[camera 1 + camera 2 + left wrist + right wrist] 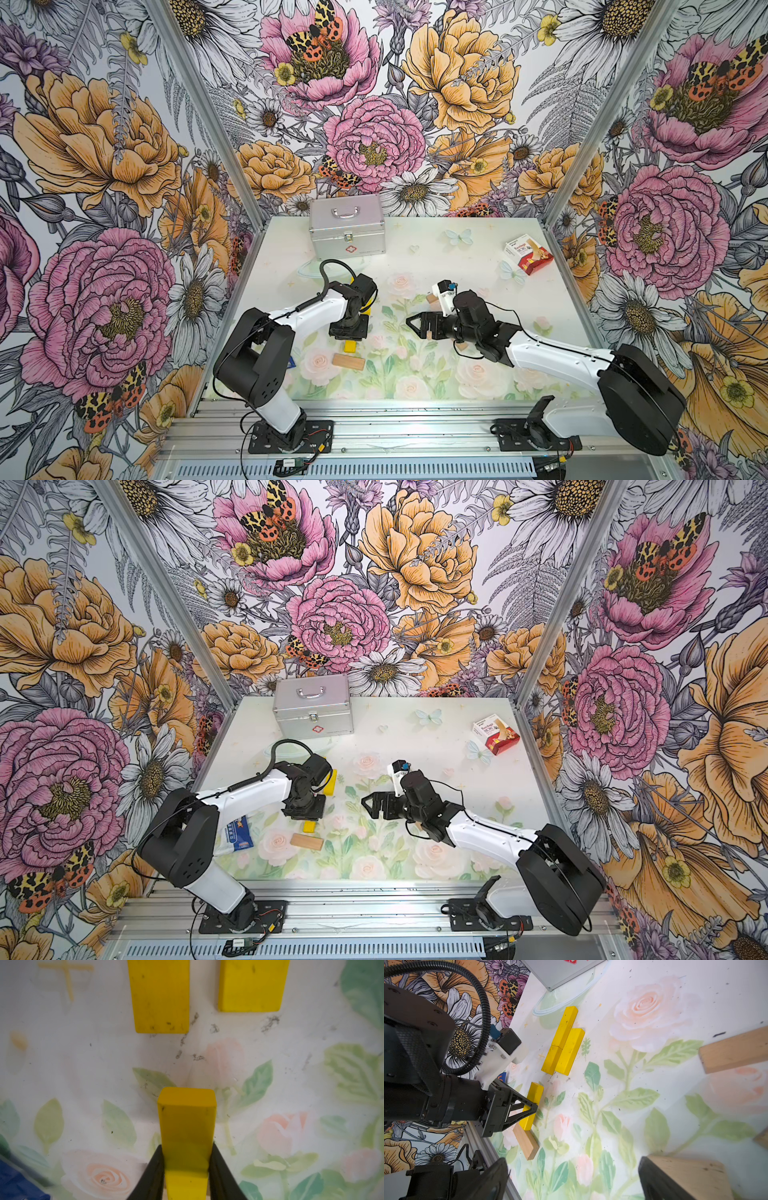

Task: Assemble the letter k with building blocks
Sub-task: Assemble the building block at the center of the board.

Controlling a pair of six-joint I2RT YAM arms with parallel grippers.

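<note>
My left gripper (348, 332) is shut on a yellow building block (187, 1126), low over the mat. In the right wrist view this block (532, 1103) meets the end of a pale wood block (526, 1142). Beyond it lie three yellow blocks: two end to end (566, 1026) and one alongside (571, 1051). No letter k shape shows. My right gripper (571, 1184) stands open near the mat's middle, with nothing between its fingers. A wood block (691, 1176) lies just outside one finger, and another (735, 1051) lies farther off.
A silver case (347, 226) stands at the back left. A red-and-white carton (528, 253) lies at the back right. A blue-white sachet (237, 833) lies under my left arm near the left edge. Floral walls close in three sides.
</note>
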